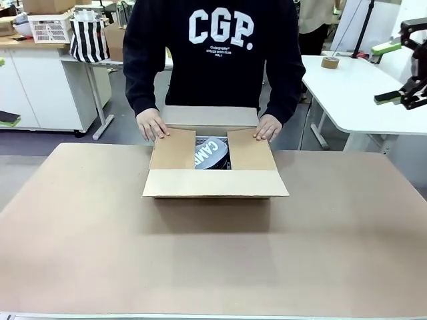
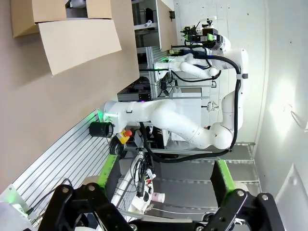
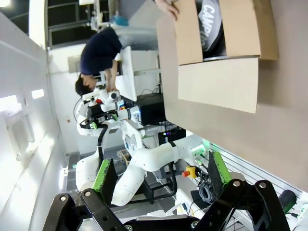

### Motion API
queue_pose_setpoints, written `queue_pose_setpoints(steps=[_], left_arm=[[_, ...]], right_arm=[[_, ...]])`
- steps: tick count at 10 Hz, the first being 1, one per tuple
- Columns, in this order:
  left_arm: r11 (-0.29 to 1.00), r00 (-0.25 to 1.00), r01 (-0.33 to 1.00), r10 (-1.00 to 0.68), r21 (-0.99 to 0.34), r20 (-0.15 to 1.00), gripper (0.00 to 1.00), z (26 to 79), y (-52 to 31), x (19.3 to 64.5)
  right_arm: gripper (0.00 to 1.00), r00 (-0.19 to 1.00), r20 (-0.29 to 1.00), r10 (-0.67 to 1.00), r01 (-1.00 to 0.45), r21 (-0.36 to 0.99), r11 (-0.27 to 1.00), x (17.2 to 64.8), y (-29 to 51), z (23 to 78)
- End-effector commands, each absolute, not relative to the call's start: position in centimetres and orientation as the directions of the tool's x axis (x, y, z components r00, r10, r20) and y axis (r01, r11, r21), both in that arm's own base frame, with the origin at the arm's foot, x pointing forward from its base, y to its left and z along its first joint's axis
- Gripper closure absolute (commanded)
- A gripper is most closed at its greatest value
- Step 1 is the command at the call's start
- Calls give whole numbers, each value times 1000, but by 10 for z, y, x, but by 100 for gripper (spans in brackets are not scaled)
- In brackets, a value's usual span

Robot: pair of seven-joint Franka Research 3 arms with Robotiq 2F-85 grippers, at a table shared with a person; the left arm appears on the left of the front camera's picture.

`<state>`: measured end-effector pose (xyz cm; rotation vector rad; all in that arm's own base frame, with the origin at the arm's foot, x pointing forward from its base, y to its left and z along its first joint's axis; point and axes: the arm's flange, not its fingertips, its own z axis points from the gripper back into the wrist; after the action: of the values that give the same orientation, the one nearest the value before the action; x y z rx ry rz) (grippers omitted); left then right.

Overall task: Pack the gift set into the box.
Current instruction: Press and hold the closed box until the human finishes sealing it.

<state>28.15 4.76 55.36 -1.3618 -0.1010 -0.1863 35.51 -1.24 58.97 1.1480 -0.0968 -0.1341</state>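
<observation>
The left gripper [image 2: 167,166] stands wide open, its green pads [image 2: 109,168] far apart with nothing between them and nothing touching them. It hangs off the table's near edge, well above the level of the table top.

The right gripper [image 3: 160,162] is spread just as wide, its pads [image 3: 105,174] bare, gripping nothing. In the front view it [image 1: 377,73] hangs high at the right edge, well away from the box [image 1: 215,183], with its two fingers pointing towards the middle of the picture.

The box sits on the brown table [image 1: 213,267], towards the far side and near the person. Its near flap is folded outward and lies roughly level, pointing towards the robot. The two side flaps are turned inward over the opening, with a gap between them. The far flap stands up behind them, against the person.

One hand [image 1: 152,125] of the person presses on one side flap and the other hand [image 1: 269,127] on the opposite flap.

The gift set [image 1: 212,153] lies inside the box, seen through the gap. Its grey fabric shows the white letters "CAMP". The right wrist view shows the same fabric [image 3: 211,19] between the flaps of the box [image 3: 219,84].
</observation>
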Motion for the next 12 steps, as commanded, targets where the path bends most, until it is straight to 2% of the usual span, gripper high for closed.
queue_pose_setpoints(steps=[1,12], left_arm=[[169,978,204,-72,-964,194,0,554,45,280],[169,978,204,-72,-964,194,0,554,45,280]], right_arm=[[0,987,4,-159,58,923,381,356,-10,593],[0,987,4,-159,58,923,381,356,-10,593]])
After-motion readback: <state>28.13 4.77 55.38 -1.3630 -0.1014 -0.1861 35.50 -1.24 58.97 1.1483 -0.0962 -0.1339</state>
